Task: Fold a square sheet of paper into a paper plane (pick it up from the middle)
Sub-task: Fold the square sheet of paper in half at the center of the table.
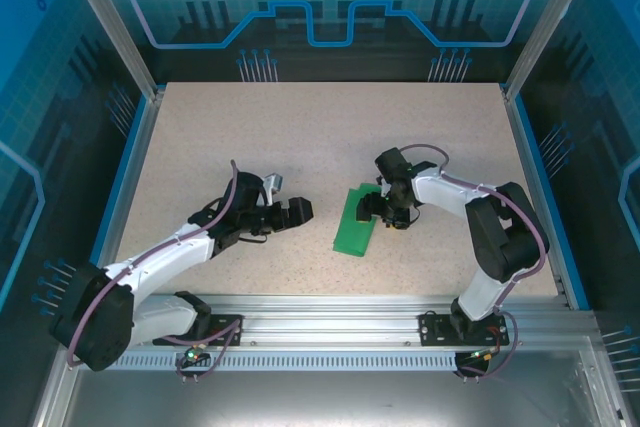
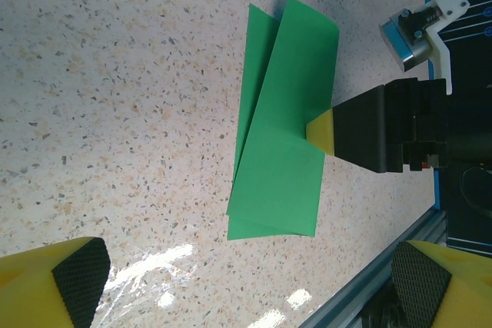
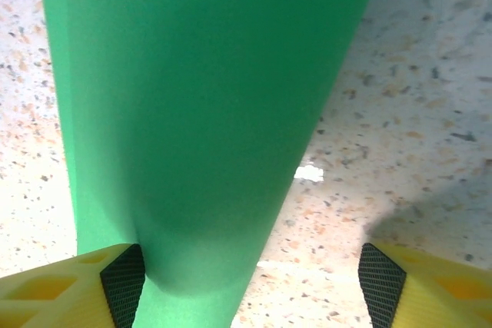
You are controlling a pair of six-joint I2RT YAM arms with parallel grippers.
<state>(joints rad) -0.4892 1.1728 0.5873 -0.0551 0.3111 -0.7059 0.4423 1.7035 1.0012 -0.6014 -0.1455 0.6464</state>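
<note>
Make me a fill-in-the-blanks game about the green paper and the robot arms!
1. The folded paper is ____ in colour.
2. It lies on the speckled ____.
3. The right end effector is at the paper's edge, with its fingers ____.
4. The left end effector holds ____.

Missing words: green; table; open; nothing.

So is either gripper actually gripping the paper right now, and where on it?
Nothing is held. The right gripper stands open at a long edge of the folded green paper; the left gripper is open, apart from it.
</note>
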